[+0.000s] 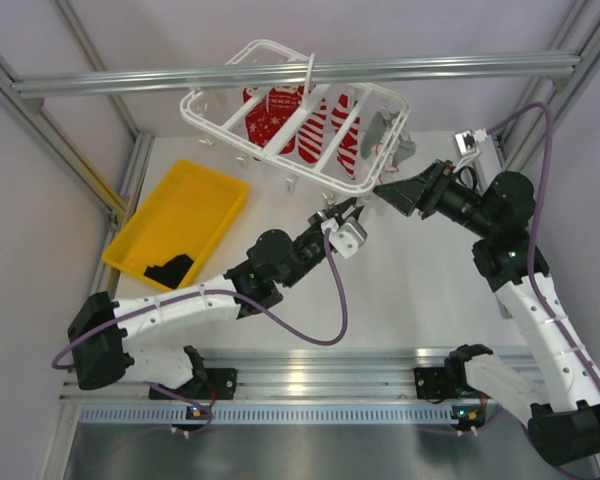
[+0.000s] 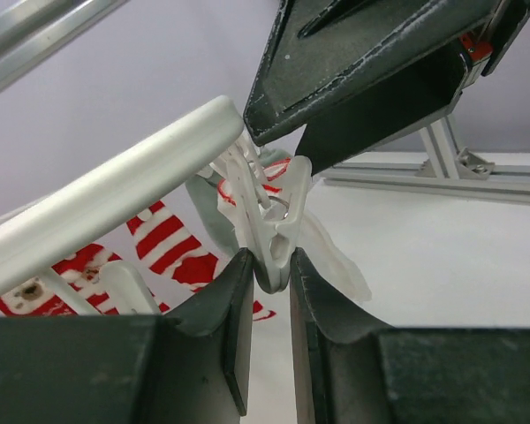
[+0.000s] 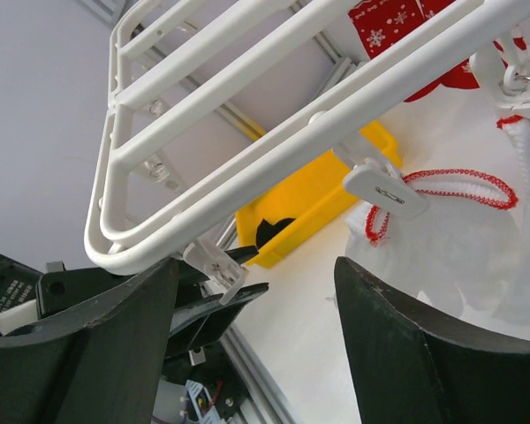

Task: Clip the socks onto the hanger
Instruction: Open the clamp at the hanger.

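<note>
The white hanger (image 1: 270,150) hangs tilted from the aluminium cross bar. My left gripper (image 1: 345,213) is shut on the tail of one dangling white clip (image 2: 269,225) under the hanger's near rail (image 2: 115,194); the left wrist view shows the fingers (image 2: 234,291) pinching it. My right gripper (image 1: 383,190) is open and empty, right beside that clip, below the hanger's rail (image 3: 274,150). A black sock (image 1: 170,270) lies in the yellow tray (image 1: 195,190); it also shows in the right wrist view (image 3: 274,231).
Red-and-white patterned socks (image 1: 300,125) and a grey-white garment (image 1: 390,135) hang clipped to the hanger. A white sock with red trim (image 3: 442,238) hangs from another clip (image 3: 384,190). Aluminium frame posts stand along the sides and back.
</note>
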